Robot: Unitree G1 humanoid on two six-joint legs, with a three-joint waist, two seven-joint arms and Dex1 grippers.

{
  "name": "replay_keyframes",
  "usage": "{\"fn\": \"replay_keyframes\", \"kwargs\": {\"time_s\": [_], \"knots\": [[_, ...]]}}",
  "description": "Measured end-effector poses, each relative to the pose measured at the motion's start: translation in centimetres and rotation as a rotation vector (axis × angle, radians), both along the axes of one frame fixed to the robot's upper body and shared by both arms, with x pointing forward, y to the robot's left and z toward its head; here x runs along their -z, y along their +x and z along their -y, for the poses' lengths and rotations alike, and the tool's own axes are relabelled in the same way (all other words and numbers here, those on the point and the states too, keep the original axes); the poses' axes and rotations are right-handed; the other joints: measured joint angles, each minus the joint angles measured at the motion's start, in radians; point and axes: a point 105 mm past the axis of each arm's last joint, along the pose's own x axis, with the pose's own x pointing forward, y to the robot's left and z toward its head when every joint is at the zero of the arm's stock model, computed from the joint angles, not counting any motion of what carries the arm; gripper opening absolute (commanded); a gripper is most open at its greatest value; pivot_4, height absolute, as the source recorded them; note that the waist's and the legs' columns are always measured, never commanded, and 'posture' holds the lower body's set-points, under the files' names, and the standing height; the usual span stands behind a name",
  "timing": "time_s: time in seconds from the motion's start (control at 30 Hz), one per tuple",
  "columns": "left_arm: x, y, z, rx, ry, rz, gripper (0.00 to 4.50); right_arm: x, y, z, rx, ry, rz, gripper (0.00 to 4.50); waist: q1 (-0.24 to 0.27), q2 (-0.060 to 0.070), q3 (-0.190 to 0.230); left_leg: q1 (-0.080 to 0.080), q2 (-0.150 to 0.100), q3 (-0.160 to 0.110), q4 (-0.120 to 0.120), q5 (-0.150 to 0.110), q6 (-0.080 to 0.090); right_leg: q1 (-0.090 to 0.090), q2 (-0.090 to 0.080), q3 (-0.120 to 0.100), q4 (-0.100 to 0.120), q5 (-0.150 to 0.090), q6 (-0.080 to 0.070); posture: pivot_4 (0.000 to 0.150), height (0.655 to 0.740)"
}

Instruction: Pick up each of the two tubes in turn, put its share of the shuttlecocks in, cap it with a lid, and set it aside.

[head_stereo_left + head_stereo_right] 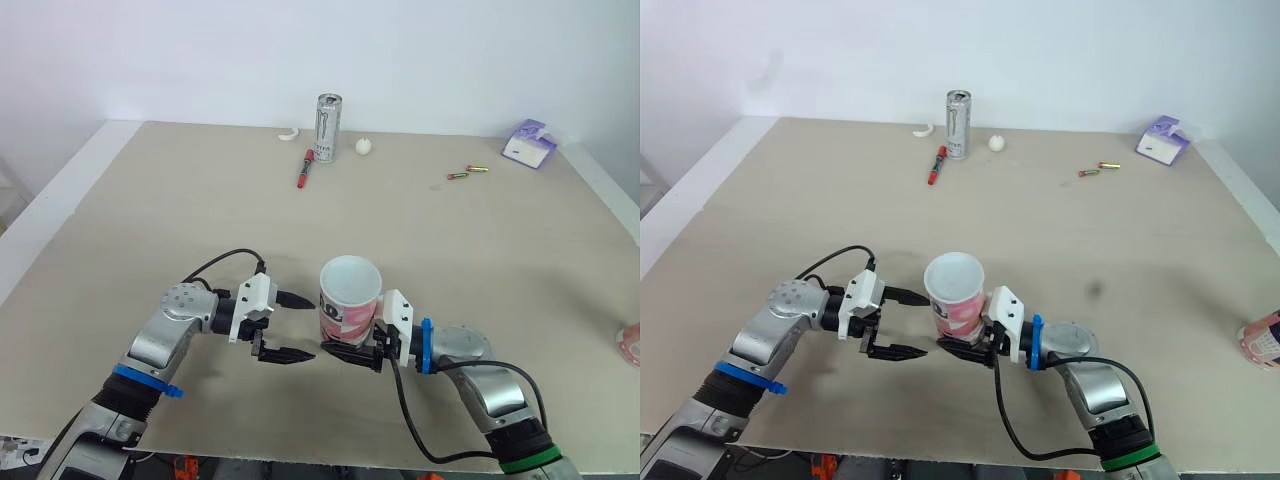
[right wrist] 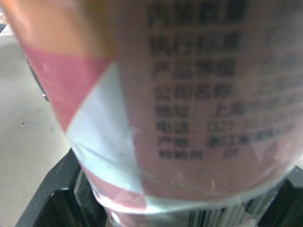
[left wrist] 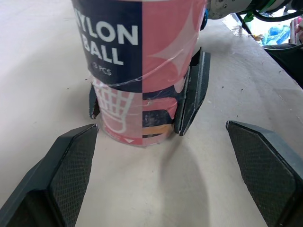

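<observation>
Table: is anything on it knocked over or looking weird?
The pink tube stands upright, open-topped, its base held by the right gripper. At the right edge of the table, what looks like the second tube seems to lie on its side, partly cut off.

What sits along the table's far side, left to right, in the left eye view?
Small white curved piece → red marker pen → tall silver drink can → small white ball → small red-and-yellow stick → small yellow-green stick → purple-and-white packet.
</observation>
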Motion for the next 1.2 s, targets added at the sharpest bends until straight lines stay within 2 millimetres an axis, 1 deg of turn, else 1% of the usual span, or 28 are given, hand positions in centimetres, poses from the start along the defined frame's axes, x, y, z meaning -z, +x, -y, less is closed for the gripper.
{"fn": "replay_keyframes", "kwargs": {"time_s": [0.1, 0.2, 0.23, 0.27, 0.3, 0.37, 0.4, 0.43, 0.47, 0.5, 0.57, 0.63, 0.67, 0.7, 0.8, 0.9, 1.03, 1.2], "knots": [[0.1, 0.1, 0.0, -0.003, 0.001, 0.002, 4.50, 0.0, -0.1, 0.2, 0.017, 0.003, 0.005, 3.72, 0.000, 0.000, 0.000, 0.000, 0.000, 0.000, 0.000, 0.000, 0.000, 0.000, 0.000, 0.000, 0.000, 0.000, 0.000, 0.150, 0.7400], [-0.1, 0.2, 0.2, 0.002, -0.005, 0.007, 4.50, -0.1, -0.3, 1.1, 0.086, 0.022, -0.006, 3.72, 0.002, 0.000, 0.000, 0.000, 0.000, 0.000, 0.000, 0.000, 0.000, 0.000, 0.000, 0.000, 0.000, 0.000, 0.000, 0.150, 0.7400], [-0.2, 0.3, 0.4, 0.006, -0.008, 0.010, 4.50, -0.4, -0.2, 1.8, 0.145, 0.042, -0.009, 3.72, 0.002, 0.000, 0.000, 0.000, 0.000, 0.000, 0.000, 0.000, 0.000, 0.000, 0.000, 0.000, 0.000, 0.000, 0.000, 0.150, 0.7400], [-0.3, 0.2, 0.6, 0.013, -0.012, 0.012, 4.50, -1.0, 0.0, 3.2, 0.248, 0.083, -0.003, 3.72, 0.004, 0.000, 0.000, -0.001, 0.000, 0.000, 0.000, 0.000, 0.000, 0.000, -0.001, 0.000, 0.000, 0.000, 0.000, 0.150, 0.7400], [-0.4, 0.2, 0.7, 0.017, -0.021, 0.011, 4.50, -1.9, 0.5, 5.0, 0.379, 0.133, 0.016, 3.72, 0.004, 0.000, 0.000, -0.001, -0.001, 0.000, 0.000, 0.000, 0.000, 0.000, -0.001, 0.000, 0.000, 0.001, 0.000, 0.150, 0.7400], [-0.5, 0.2, 0.8, 0.020, -0.025, 0.011, 4.50, -2.2, 0.7, 5.9, 0.438, 0.149, 0.025, 3.72, 0.003, 0.000, 0.000, -0.001, -0.001, 0.000, 0.000, 0.000, 0.000, 0.000, -0.001, 0.000, 0.000, 0.001, 0.001, 0.150, 0.7400], [-0.5, 0.2, 1.0, 0.023, -0.032, 0.010, 4.50, -3.0, 1.1, 8.0, 0.553, 0.174, 0.050, 3.72, 0.003, 0.000, 0.000, -0.001, -0.001, 0.000, 0.000, 0.000, 0.000, 0.000, -0.001, 0.001, 0.000, 0.001, 0.001, 0.150, 0.7400], [-0.5, 0.2, 1.0, 0.024, -0.032, 0.010, 4.50, -3.1, 1.2, 8.3, 0.571, 0.177, 0.056, 3.72, 0.001, 0.000, 0.000, 0.000, -0.001, 0.001, 0.000, 0.000, 0.000, 0.000, -0.001, 0.001, 0.000, 0.001, 0.001, 0.150, 0.7400], [-0.7, 0.2, 1.3, 0.030, -0.038, 0.012, 4.50, -3.5, 1.5, 10.4, 0.713, 0.234, 0.058, 3.72, -0.001, 0.000, 0.000, 0.001, 0.000, 0.000, 0.000, 0.000, 0.000, 0.001, 0.000, 0.001, 0.000, 0.000, 0.001, 0.150, 0.7400], [-0.7, 0.2, 1.3, 0.031, -0.039, 0.011, 4.50, -3.5, 1.6, 11.0, 0.752, 0.244, 0.059, 3.72, -0.001, 0.000, 0.000, 0.001, 0.000, 0.000, 0.000, 0.000, 0.000, 0.001, 0.000, 0.001, 0.001, 0.000, 0.001, 0.150, 0.7400], [-0.8, 0.2, 1.5, 0.033, -0.047, -0.001, 4.50, -3.6, 2.1, 18.8, 1.159, 0.309, 0.063, 3.72, -0.001, 0.001, 0.000, 0.003, 0.000, 0.001, 0.000, 0.001, -0.002, 0.002, 0.000, 0.001, 0.001, -0.001, 0.000, 0.150, 0.7400], [-0.8, 0.0, 1.6, 0.043, -0.045, -0.002, 4.50, -3.3, 1.8, 23.1, 1.371, 0.340, 0.067, 3.72, -0.001, 0.001, 0.000, 0.005, 0.000, 0.002, 0.000, 0.002, -0.002, 0.004, 0.000, 0.002, 0.001, 0.000, 0.000, 0.150, 0.7400], [-0.8, 0.0, 1.6, 0.044, -0.045, -0.002, 4.50, -3.2, 1.7, 23.6, 1.400, 0.340, 0.064, 3.72, -0.002, 0.001, 0.000, 0.005, 0.000, 0.001, 0.000, 0.002, -0.002, 0.004, 0.000, 0.002, 0.001, -0.001, 0.000, 0.150, 0.7400], [-0.8, 0.0, 1.7, 0.045, -0.047, -0.002, 4.50, -2.6, 1.5, 24.7, 1.464, 0.336, 0.058, 3.72, -0.003, 0.001, 0.000, 0.006, 0.000, 0.002, 0.000, 0.002, -0.002, 0.005, 0.000, 0.003, 0.001, -0.001, 0.000, 0.150, 0.7400], [-0.8, 0.0, 1.7, 0.042, -0.047, -0.001, 4.50, -1.3, 1.4, 26.3, 1.557, 0.330, 0.027, 3.72, -0.004, 0.003, 0.000, 0.008, 0.000, 0.002, -0.001, 0.002, -0.002, 0.006, 0.001, 0.003, 0.001, -0.001, -0.001, 0.150, 0.7400], [-0.9, -0.1, 1.8, 0.043, -0.050, 0.007, 4.50, -0.8, 1.3, 27.3, 1.616, 0.330, 0.026, 3.72, -0.004, 0.006, 0.000, 0.008, 0.000, 0.002, -0.001, 0.002, -0.002, 0.006, 0.000, 0.003, 0.001, -0.001, 0.000, 0.150, 0.7400], [-1.0, -0.2, 1.9, 0.039, -0.055, 0.001, 4.50, -0.3, 1.3, 28.0, 1.651, 0.304, 0.034, 3.72, -0.004, 0.006, 0.000, 0.008, 0.000, 0.002, -0.001, 0.002, -0.002, 0.007, 0.000, 0.004, 0.000, -0.002, 0.000, 0.150, 0.7400], [-1.6, 0.1, 2.7, 0.007, -0.127, -0.040, 4.50, -0.2, 1.3, 28.6, 1.672, 0.290, 0.055, 3.72, -0.005, 0.006, 0.000, 0.009, -0.001, 0.002, -0.001, 0.002, -0.002, 0.008, 0.000, 0.004, 0.000, -0.001, 0.001, 0.150, 0.7400]]}}
